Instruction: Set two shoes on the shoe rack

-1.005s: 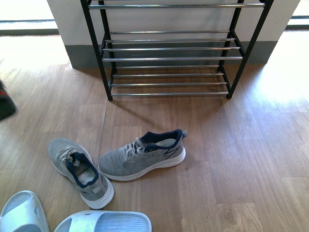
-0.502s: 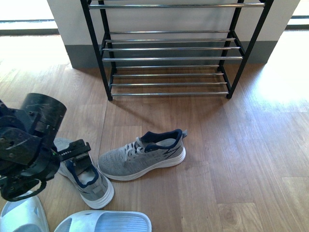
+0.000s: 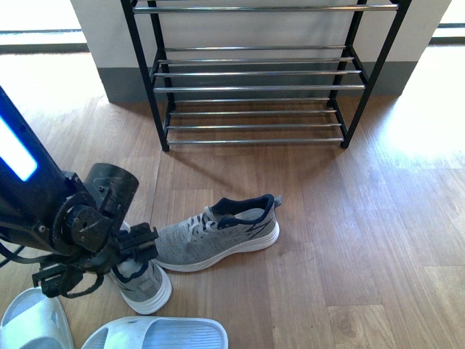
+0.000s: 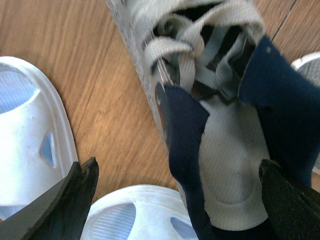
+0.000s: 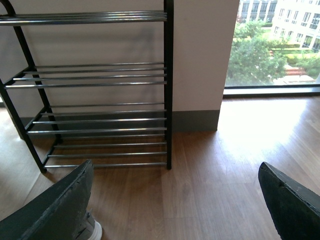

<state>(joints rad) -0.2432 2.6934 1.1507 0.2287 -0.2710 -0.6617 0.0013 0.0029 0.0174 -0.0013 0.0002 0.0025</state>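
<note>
Hanging wide open over one grey shoe [image 4: 227, 165], the left gripper [image 4: 178, 165] holds nothing. Its two dark fingers [image 4: 70, 205] stand far apart. One hangs over the navy collar on the shoe's far side, and the other is off the shoe, above the gap between two white slippers [image 4: 30, 145]. Between the fingers lie the pale insole and the navy lining, with the grey laces out past the tips. I cannot tell whether either pad touches the shoe.

In the front view the second shoe [image 3: 218, 231] sits on its sole on the wood floor [image 3: 378, 240], just beside the left gripper. Its toe is close to the fingers and its heel points away toward the robot's right. The shoe rack [image 3: 251, 87] stands well beyond the fingertips, against a wall. Both shoes are on the floor, neither yet on a tier.

The right gripper [image 5: 175, 165] is also spread wide, its fingers [image 5: 55, 210] gripping nothing, with only floor between them. The rack's chrome bars are ahead of the tips, nearer one finger. A sliver of white sole shows right beside that same finger. A bright window [image 5: 270, 45] lies ahead on the other finger's side.
</note>
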